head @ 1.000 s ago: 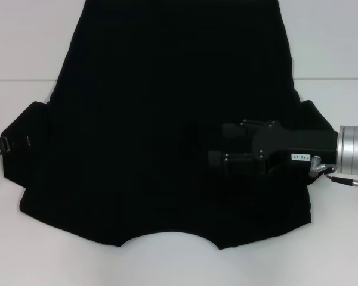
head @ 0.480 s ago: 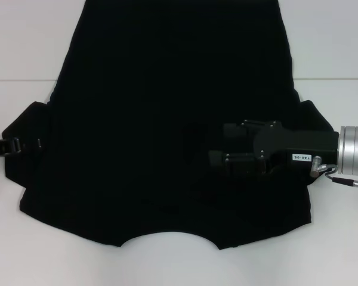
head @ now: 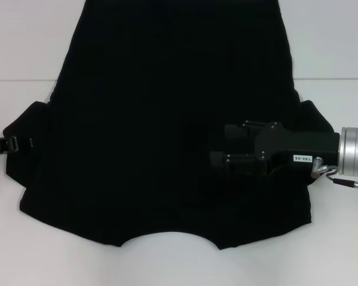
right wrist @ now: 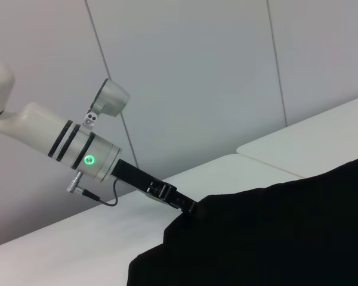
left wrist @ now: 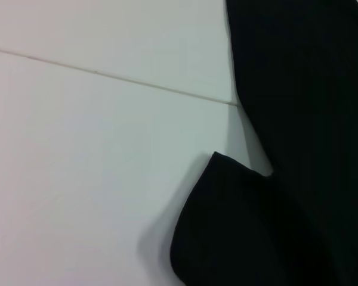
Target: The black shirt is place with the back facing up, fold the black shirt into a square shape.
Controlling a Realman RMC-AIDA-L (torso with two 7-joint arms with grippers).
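The black shirt (head: 155, 119) lies spread flat on the white table (head: 340, 47), its curved neckline at the near edge. My right gripper (head: 213, 146) reaches in from the right and hovers well above the shirt's right half; its black tips blend into the fabric. My left gripper (head: 15, 145) comes in from the left edge and meets the rim of the left sleeve. The right wrist view shows that left gripper (right wrist: 188, 207) at the edge of the shirt (right wrist: 274, 238). In the left wrist view, the sleeve and side of the shirt (left wrist: 298, 179) lie on the table.
A thin seam (head: 328, 79) crosses the white table (left wrist: 95, 179) behind the sleeves. Bare tabletop lies on both sides of the shirt and along the near edge. A pale panelled wall (right wrist: 197, 71) stands behind the left arm (right wrist: 77, 149).
The left gripper has slid a little to the right, onto the left sleeve's rim. The right gripper has stayed still. The shirt's outline is unchanged.
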